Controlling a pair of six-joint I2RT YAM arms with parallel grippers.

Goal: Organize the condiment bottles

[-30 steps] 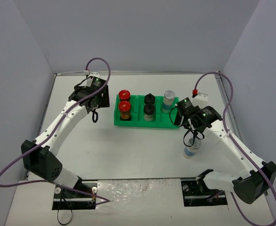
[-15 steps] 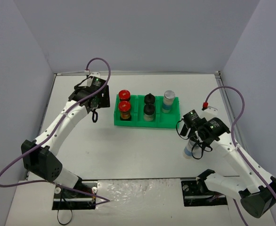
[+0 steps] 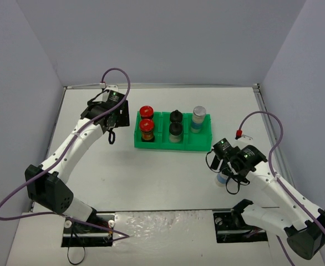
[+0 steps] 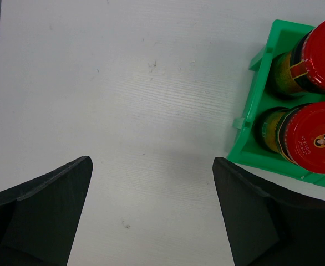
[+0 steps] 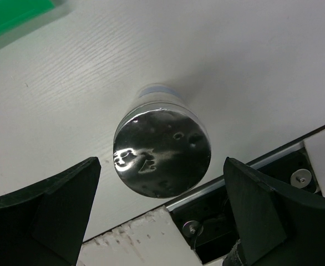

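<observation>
- My right tool (image 5: 161, 166) hung open straight above the loose silver-capped jar (image 5: 162, 152); the jar stood upright on the bench (image 5: 68, 83) near the right arm's base, well apart from the green tray (image 3: 162, 146)
- I judged a tip-over the main risk: if my descent was not square, one finger could land on the cap or shove the jar sideways
- The shiny cap and smooth sides could slip out if I closed too high
- On the carry to the free slot in front of the other silver-capped jar (image 3: 199, 117), I might knock that neighbour or catch the tray wall
- My left tool (image 4: 152, 162) was open and empty over bare bench, just beside the two red-capped jars (image 4: 312, 138) at the tray's left end; the two black-capped jars (image 3: 175, 131) sat in the middle slot
- Compared with a second earlier, the right wrist had pulled back from the tray's right end to sit over the loose jar; the left arm, the tray and all the jars had not moved
</observation>
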